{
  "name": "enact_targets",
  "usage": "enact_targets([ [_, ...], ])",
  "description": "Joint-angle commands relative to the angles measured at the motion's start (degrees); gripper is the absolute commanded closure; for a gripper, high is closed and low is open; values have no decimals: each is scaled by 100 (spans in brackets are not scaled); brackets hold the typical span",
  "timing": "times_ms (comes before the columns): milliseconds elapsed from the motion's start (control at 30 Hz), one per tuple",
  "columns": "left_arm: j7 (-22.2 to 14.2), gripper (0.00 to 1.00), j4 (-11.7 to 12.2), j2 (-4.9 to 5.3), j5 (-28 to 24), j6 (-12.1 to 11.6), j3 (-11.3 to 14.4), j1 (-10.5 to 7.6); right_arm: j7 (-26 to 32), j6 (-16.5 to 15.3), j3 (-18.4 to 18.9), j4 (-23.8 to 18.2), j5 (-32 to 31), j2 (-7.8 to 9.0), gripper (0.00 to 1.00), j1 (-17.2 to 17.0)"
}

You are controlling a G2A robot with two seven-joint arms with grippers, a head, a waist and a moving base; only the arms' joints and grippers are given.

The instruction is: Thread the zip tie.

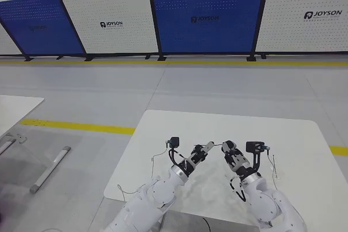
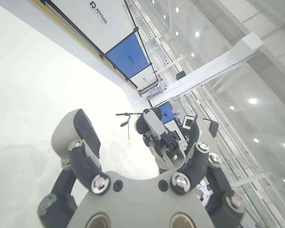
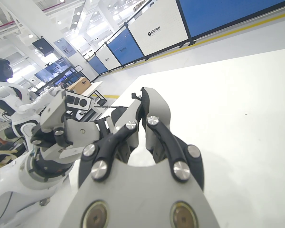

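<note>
– Nearest of all, well above the white bench (image 1: pixel 284 136), sit the two arms. What is on the left?

– Left gripper (image 1: pixel 203 149), hanging well above the bench top and pointed toward the other arm. Its two black-padded fingers (image 2: pixel 86 132) stand wide apart with nothing held between them.

– And in the middle?

– Zip tie (image 2: pixel 126 114), thin and dark, held up off the bench in the gap between the two grippers. One straight length sticks out sideways toward the left gripper, and a slack part curves down below it. From where I stand I cannot tell whether the tip reaches in between the spread fingers.

– Then the right side?

– Right gripper (image 1: pixel 228 148), level with the left one and close beside it. Its fingers (image 3: pixel 156 105) are pressed together on the zip tie, and a short dark end of the tie pokes out just beside the fingertips.

– Anything behind them?

– Blue and white panels (image 1: pixel 209 26) stand in a row beyond the bench, with a yellow line (image 1: pixel 75 124) running across the grey floor.
</note>
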Motion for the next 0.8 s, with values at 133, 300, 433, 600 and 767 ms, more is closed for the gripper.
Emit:
enact_targets([
  [133, 45, 85, 17, -14, 79, 14, 12, -9, -34, 32, -17, -17, -31, -1, 100, -4],
  [300, 5, 100, 46, -28, 43, 60, 21, -31, -56, 16, -26, -42, -35, 1, 100, -42],
  [433, -2, 100, 75, -45, 0, 71, 31, -68, -56, -1, -23, -46, -38, 5, 100, -56],
  [600, -9, 100, 116, -61, -9, 87, 48, -98, -83, -20, 4, -76, -36, 12, 100, -76],
  [767, 21, 100, 158, -81, 15, 88, 76, -116, -98, -41, 30, -116, -20, 20, 100, -101],
])
